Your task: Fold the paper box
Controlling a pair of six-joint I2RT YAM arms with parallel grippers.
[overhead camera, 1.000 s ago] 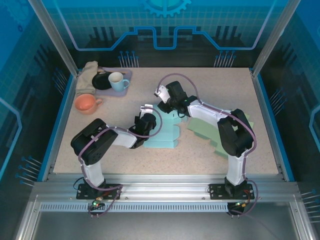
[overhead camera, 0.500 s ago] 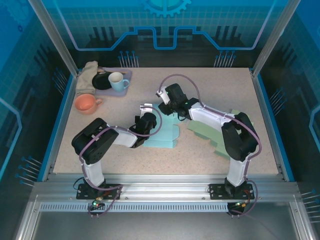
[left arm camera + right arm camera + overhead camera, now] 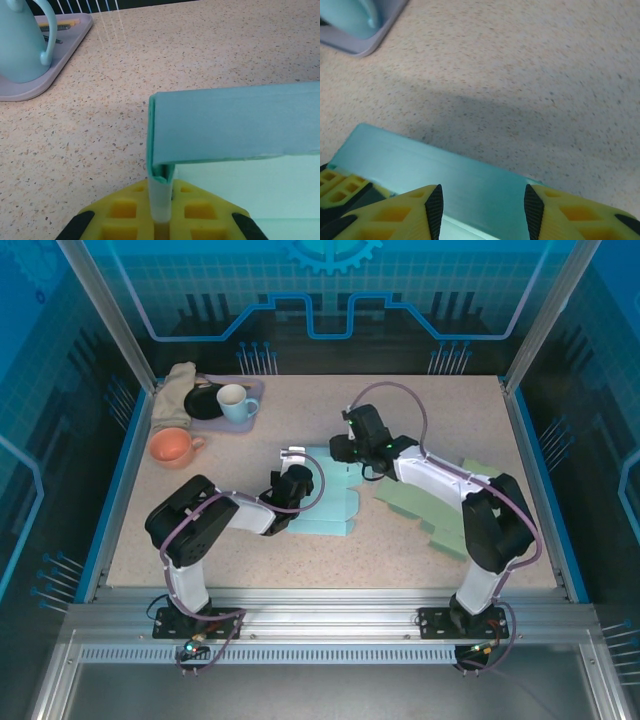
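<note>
Right gripper (image 3: 340, 449) shifted right, paper box (image 3: 332, 514) wall upright — running left-to-right

The right fingers (image 3: 415, 212) swung rightward along the box (image 3: 330, 515) — seemingly spreading wider.

Paper box (image 3: 335, 515) pale teal; table (image 3: 450, 410) beige, speckled; mug (image 3: 236, 402) light blue; tray (image 3: 255, 388) lilac; bowl (image 3: 172, 448) orange.

Bright, even overhead light; shadows soft, no hard glare.
Top view sharp, blue cast off enclosure walls (image 3: 50, 440). Right wrist cam soft/blurry overall, w/ a broad dim shadow on tabletop (image 3: 530, 60) behind paper box (image 3: 460, 180). Left wrist cam: box edge crisp, mug (image 3: 20, 45) slightly soft, faint light streaks on the tabletop at top.
</note>
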